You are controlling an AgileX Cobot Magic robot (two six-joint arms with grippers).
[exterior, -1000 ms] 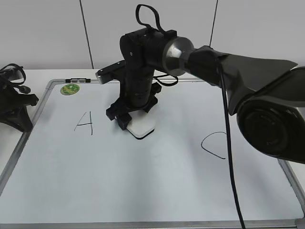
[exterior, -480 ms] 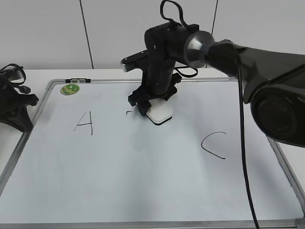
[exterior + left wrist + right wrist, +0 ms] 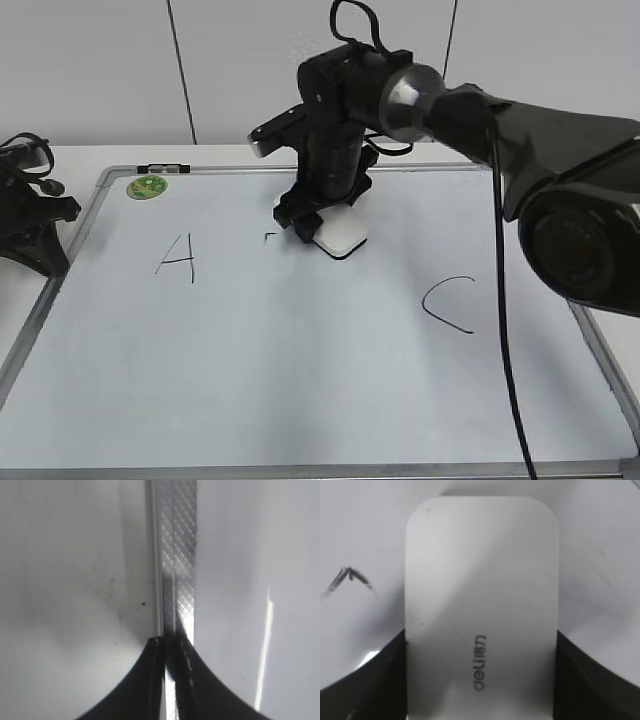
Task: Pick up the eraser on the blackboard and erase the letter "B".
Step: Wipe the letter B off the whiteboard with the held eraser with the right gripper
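My right gripper (image 3: 322,222) is shut on the white eraser (image 3: 339,235) and presses it flat on the whiteboard (image 3: 300,380) at its upper middle. In the right wrist view the eraser (image 3: 481,605) fills the frame between my two dark fingers (image 3: 375,685). Of the letter "B" only a small black corner stroke (image 3: 268,237) shows, just left of the eraser; it also shows in the right wrist view (image 3: 350,577). My left gripper (image 3: 170,645) is shut and empty over the board's left frame edge (image 3: 177,555); in the exterior view it sits at the far left (image 3: 40,230).
A black "A" (image 3: 177,257) is on the board's left, a black "C" (image 3: 448,303) on its right. A round green magnet (image 3: 147,186) and a marker (image 3: 162,168) lie at the top left corner. The right arm (image 3: 500,120) reaches in from the right.
The right gripper swept the eraser from left of centre to the right. The "B" area now shows only a small corner stroke. The left arm has not moved.
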